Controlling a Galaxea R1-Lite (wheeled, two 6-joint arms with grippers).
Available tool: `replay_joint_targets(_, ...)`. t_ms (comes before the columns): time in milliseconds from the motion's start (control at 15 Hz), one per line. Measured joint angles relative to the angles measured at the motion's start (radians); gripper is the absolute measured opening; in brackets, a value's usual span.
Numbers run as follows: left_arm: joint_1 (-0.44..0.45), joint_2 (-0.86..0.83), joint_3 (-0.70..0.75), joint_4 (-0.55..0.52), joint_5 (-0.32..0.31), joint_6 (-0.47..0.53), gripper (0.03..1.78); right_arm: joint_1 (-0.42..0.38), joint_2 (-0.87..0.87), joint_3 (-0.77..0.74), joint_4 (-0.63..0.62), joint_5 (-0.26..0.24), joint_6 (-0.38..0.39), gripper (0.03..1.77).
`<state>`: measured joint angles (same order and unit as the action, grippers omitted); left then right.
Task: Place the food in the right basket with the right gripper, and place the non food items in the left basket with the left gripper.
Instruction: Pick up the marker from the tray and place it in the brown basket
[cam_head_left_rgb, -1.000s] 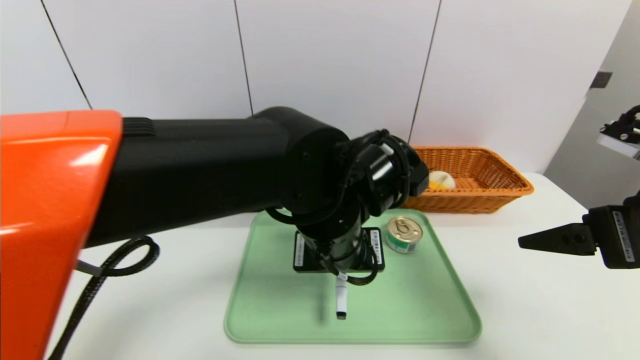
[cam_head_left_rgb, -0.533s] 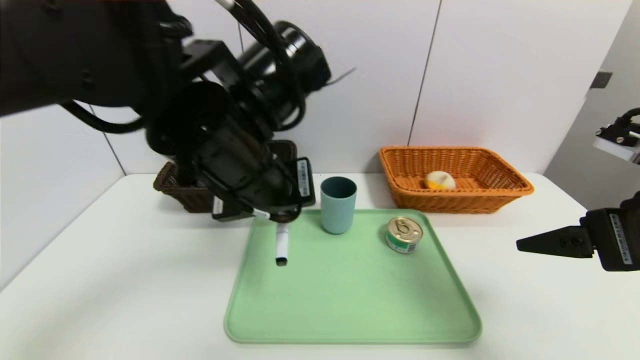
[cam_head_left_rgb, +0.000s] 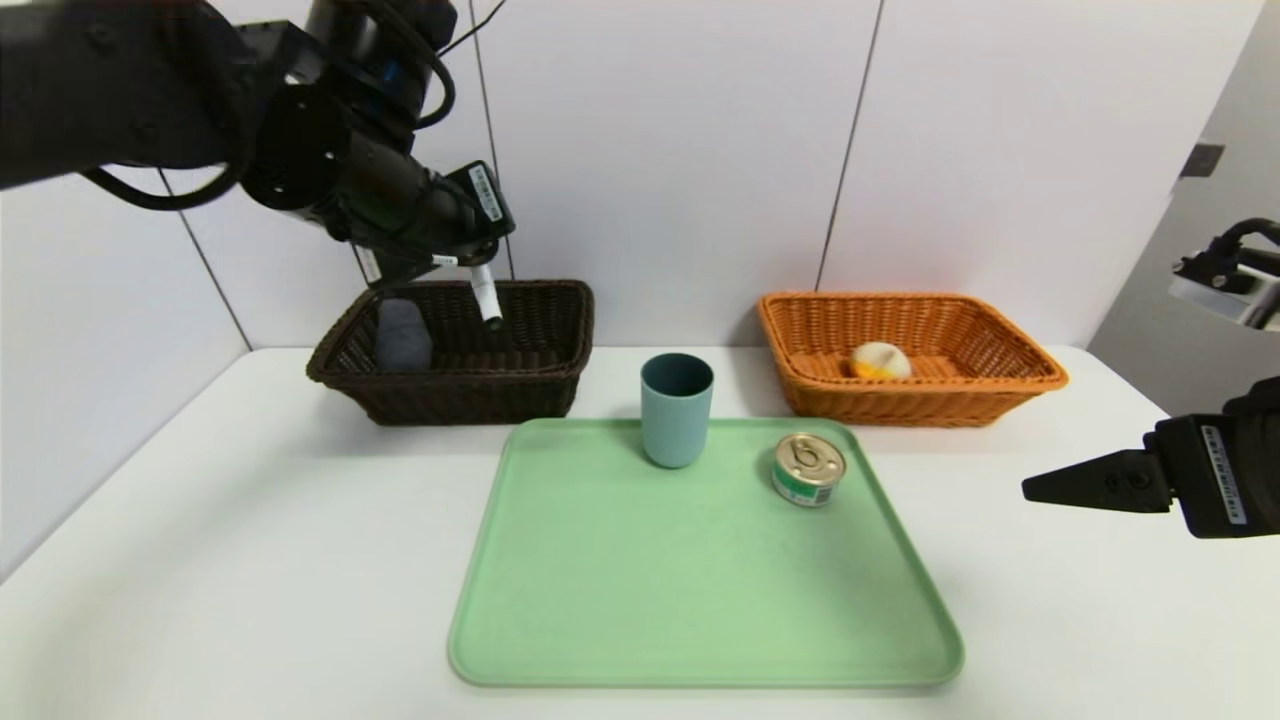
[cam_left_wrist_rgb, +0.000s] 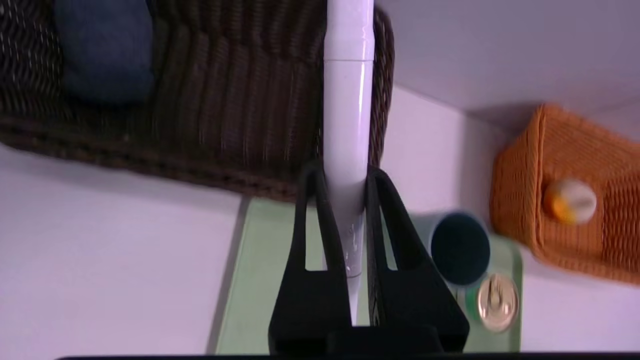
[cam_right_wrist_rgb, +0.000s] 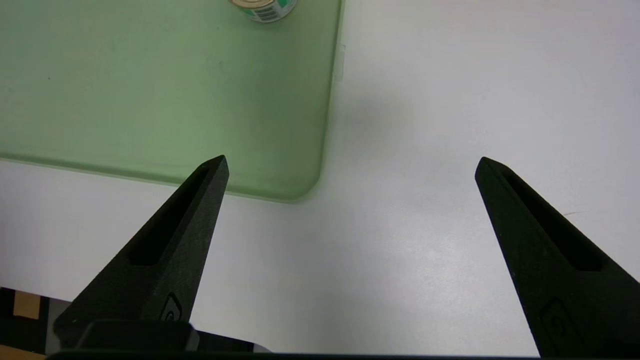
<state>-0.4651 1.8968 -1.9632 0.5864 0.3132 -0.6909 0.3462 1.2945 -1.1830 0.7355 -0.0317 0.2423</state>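
Setting, one: a lab-like robot work station; exact premises cannot be told.
Table, one: plain white table (cam_head_left_rgb: 250, 550), smooth-topped, set before me.
Backdrop: white panels (cam_head_left_rgb: 680, 150), flat, with dark seams; grey wall (cam_head_left_rgb: 1230, 220) off to my right, bearing one small dark fitting (cam_head_left_rgb: 1202, 159).
Sorting ware: green tray (cam_head_left_rgb: 700, 620) in the middle; dark brown basket (cam_head_left_rgb: 460, 400) beyond it on my left, orange-brown basket (cam_head_left_rgb: 920, 402) on my right.
Machinery: my left arm (cam_head_left_rgb: 100, 100) and my right gripper (cam_right_wrist_rgb: 352, 157), both black.
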Motion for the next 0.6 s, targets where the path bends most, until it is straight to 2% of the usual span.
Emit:
replay_joint_targets(333, 0.117, 0.192, 0.0, -0.32, 0.048, 0.062, 0.16, -0.004, -0.001, -0.001, -0.053, -0.001, 0.001, 1.71)
replay_joint_targets(467, 0.152, 0.243, 0.0, -0.354, 0.049, 0.067, 0.16, -0.005, 0.0, 0.0, -0.115, -0.002, -0.001, 1.71)
replay_joint_targets(600, 0.18, 0.278, 0.0, -0.35, 0.047, 0.062, 0.16, -0.006, 0.005, 0.0, -0.125, -0.009, -0.005, 1.71)
